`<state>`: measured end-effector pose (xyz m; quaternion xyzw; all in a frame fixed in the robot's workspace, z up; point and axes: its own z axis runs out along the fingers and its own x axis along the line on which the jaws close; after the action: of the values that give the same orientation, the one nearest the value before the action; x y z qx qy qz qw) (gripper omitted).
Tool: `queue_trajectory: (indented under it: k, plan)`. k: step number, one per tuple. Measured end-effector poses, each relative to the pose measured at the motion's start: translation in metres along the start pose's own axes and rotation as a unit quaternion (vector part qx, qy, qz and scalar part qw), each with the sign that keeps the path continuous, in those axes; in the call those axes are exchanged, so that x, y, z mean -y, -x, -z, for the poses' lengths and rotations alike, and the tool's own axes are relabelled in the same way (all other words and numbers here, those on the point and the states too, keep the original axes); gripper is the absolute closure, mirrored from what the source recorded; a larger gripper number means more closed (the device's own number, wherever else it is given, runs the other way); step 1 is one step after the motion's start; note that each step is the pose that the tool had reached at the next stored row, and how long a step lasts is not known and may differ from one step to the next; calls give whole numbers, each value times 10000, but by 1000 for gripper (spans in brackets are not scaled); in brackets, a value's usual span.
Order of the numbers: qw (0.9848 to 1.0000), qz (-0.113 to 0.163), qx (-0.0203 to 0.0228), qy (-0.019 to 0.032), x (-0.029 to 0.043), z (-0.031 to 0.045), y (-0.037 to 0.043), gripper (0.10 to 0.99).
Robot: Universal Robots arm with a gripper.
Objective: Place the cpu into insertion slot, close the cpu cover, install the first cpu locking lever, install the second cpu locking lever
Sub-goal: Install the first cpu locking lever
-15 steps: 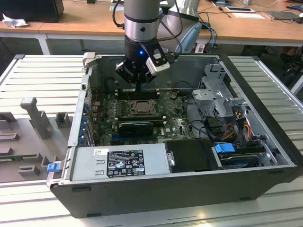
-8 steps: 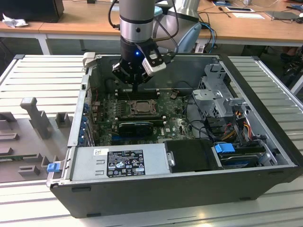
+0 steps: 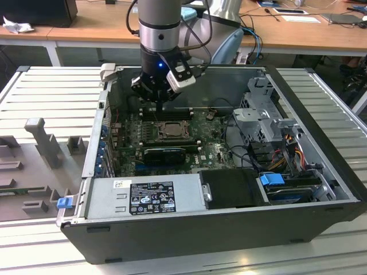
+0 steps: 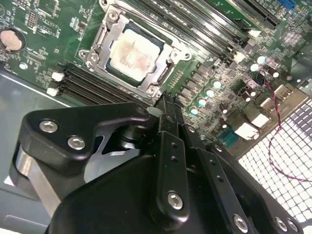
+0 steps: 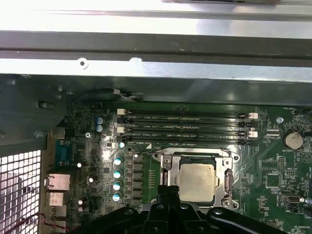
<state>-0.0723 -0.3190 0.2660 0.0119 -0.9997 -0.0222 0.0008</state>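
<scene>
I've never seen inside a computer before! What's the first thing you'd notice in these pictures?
The big robot arm grabs the eye in the exterior view, reaching down into the open computer case with its black gripper low over the green motherboard. Close by the gripper sits the cpu, a pale silvery square framed by its metal cpu cover.

Bright, even room light falls from above in the exterior view, leaving the inside of the case (image 3: 229, 229) in shade. In the first wrist view the rim (image 5: 156, 14) glares almost white and a glint sits on the board (image 5: 105, 146). In the second wrist view the cpu (image 4: 134, 52) shines pale beside the dark gripper (image 4: 166, 102).
</scene>
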Motion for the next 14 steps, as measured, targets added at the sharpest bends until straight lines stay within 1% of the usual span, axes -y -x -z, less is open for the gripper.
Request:
queue_trajectory:
  k: [2,4,11,14]
  plan:
    - [10000,4,28,0,-1,-7,-55,980]
    - [10000,6,75,0,-4,-20,-145,980]
    - [10000,6,78,-2,-27,-41,-187,980]
    - [10000,7,78,-1,-61,-47,-224,980]
